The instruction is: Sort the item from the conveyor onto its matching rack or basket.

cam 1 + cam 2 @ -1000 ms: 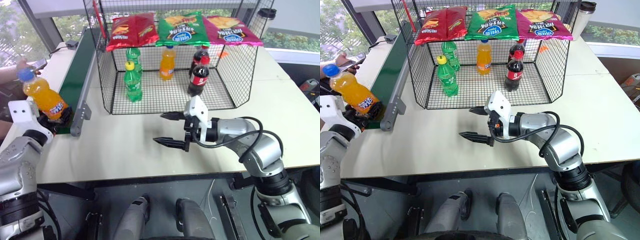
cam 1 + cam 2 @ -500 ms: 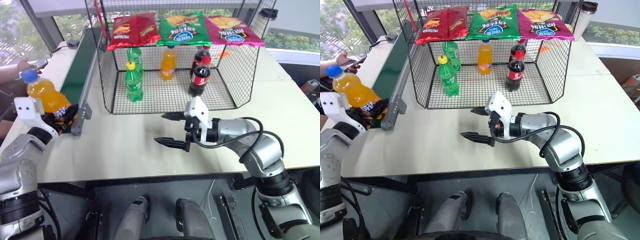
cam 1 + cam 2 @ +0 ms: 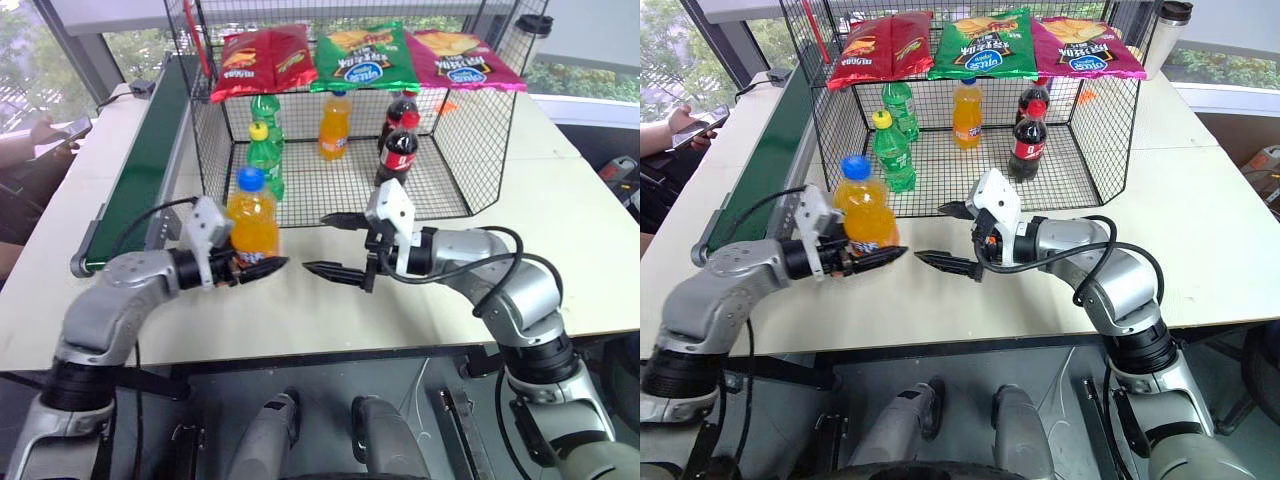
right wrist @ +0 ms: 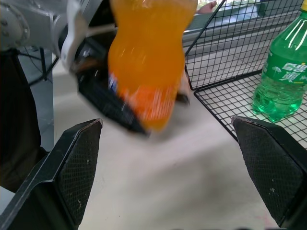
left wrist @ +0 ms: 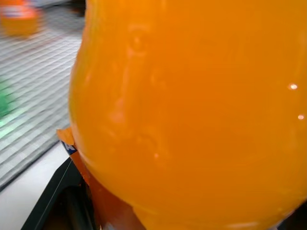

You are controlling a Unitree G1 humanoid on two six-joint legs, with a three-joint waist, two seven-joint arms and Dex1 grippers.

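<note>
Soda bottle (image 3: 251, 222) is being held upright above the table (image 3: 560, 215), just in front of the basket (image 3: 455, 160), near its open front. It is being pinched low on its label band by the left gripper (image 3: 250, 268), whose fingers are being pressed against it. The right gripper (image 3: 328, 243) is being held close beside the bottle, also in front of the basket, with its jaws spread wide and nothing between them. The conveyor (image 3: 140, 170) is lying beside the basket.
</note>
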